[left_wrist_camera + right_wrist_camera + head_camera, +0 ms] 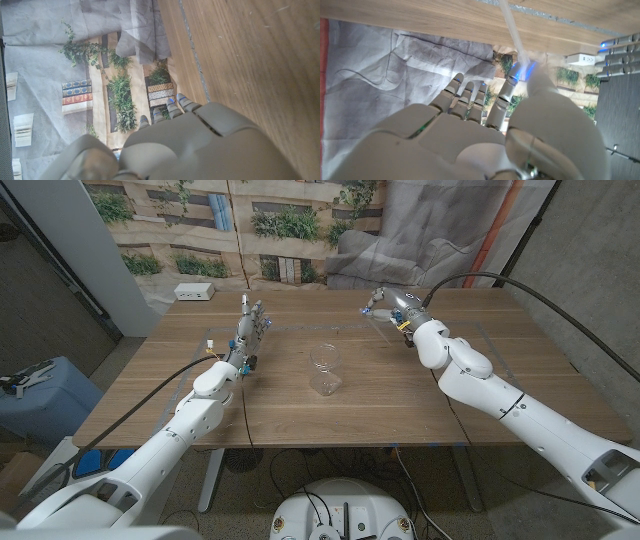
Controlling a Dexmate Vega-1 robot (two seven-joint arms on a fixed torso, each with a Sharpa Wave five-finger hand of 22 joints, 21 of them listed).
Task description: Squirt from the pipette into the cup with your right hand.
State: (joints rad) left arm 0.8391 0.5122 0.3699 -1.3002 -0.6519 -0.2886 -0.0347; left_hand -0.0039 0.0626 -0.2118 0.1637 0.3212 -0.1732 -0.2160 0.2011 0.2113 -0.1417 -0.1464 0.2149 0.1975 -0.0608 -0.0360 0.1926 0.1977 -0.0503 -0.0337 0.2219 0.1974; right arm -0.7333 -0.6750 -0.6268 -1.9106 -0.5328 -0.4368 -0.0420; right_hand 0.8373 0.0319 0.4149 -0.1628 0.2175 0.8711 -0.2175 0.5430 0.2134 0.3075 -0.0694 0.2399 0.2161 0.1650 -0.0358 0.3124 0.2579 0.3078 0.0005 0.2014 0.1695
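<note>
- Head view: right robot hand [392, 308] raised near the far bench [520, 395] edge, seems to pinch the pipette [376, 314]; cup [324, 370] mid-bench, well apart. Risk: squirting early misses the cup. Left robot hand [250, 328] upright, fingers straight, empty.
- Left wrist view: fingertips [172, 107] visible; palm side hidden.
- Right wrist view: pipette [512, 31] blurred between thumb and finger; bulb hidden, could slip.

**Cup mid-table, pipette off the wood**

A small clear glass cup [324, 369] stands upright near the middle of the wooden table. A thin translucent plastic pipette [512, 31] is pinched in the right hand [392, 308], well apart from the cup.
</note>
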